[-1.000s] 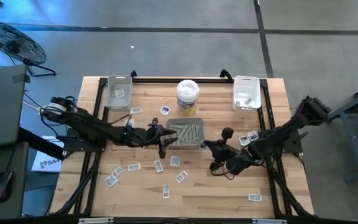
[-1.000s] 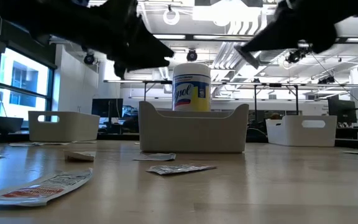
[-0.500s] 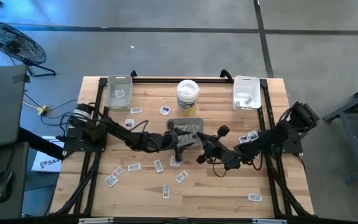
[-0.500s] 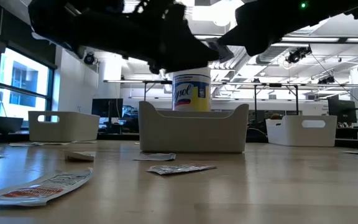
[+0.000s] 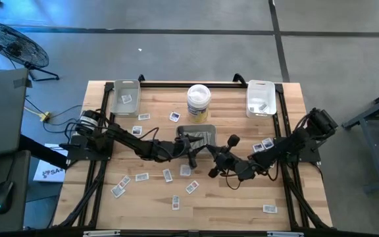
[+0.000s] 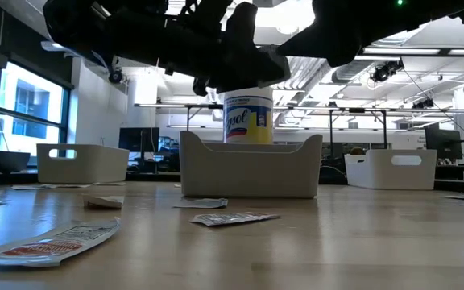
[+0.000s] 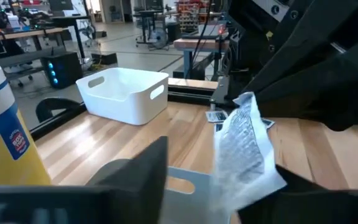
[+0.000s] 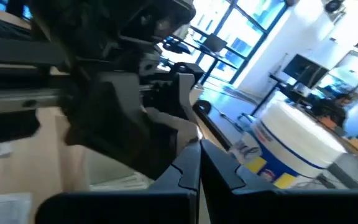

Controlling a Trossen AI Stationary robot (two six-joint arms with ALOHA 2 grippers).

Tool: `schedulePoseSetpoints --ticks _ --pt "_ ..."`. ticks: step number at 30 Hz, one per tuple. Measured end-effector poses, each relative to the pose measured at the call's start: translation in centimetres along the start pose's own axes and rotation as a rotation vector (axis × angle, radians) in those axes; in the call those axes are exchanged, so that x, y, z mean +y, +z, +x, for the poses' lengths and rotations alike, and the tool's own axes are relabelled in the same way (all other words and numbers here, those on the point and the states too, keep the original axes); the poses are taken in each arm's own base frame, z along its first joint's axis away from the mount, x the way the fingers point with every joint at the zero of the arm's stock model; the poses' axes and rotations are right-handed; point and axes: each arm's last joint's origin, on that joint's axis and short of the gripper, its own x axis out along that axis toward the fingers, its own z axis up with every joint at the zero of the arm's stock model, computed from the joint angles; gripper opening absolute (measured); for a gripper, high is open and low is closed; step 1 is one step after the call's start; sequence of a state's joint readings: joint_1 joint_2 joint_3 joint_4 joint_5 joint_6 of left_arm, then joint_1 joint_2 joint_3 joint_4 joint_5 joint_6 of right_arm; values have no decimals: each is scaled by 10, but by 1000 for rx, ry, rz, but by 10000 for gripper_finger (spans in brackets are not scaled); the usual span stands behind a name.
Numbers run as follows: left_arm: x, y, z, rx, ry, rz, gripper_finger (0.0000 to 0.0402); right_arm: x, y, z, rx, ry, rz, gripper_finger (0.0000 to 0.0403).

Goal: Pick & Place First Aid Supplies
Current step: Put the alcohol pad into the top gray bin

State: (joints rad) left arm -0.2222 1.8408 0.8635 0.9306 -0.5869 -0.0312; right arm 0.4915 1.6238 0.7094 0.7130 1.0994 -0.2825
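The first aid supplies lie mostly scattered over your tabletop [image 5: 229, 204]: small packets [image 5: 141, 177] across the front and left, a few by the right edge. Long strips already rest in the grey tray [image 5: 210, 130] at the centre, just in front of the tall white tub [image 5: 198, 99]. Your left gripper [image 5: 191, 153] hangs at that tray's front edge, its fingers [image 7: 135, 171] still open around a crinkled pale packet [image 7: 244, 146]. Your right gripper [image 5: 217, 163] sits just beside it; its fingers [image 8: 219, 168] look closed together, holding that packet out to the left gripper.
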Motion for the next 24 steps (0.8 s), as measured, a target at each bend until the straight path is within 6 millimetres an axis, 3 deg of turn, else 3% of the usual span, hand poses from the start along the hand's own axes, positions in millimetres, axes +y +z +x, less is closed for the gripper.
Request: schedulePoseSetpoints --ticks 4,6,13,19,24 --pt "0 -1 0 10 -2 32 42 0 -2 0 12 -13 5 0" --pt "0 -2 0 18 -3 43 12 0 -2 0 15 -21 3 0" --pt "3 8 -6 74 1 81 3 -1 0 0 9 -16 8 23" --pt "12 21 -17 166 42 145 2 -13 14 -5 -34 4 74 85" --pt "31 41 -40 279 224 217 1 -15 18 -11 -41 18 95 135"
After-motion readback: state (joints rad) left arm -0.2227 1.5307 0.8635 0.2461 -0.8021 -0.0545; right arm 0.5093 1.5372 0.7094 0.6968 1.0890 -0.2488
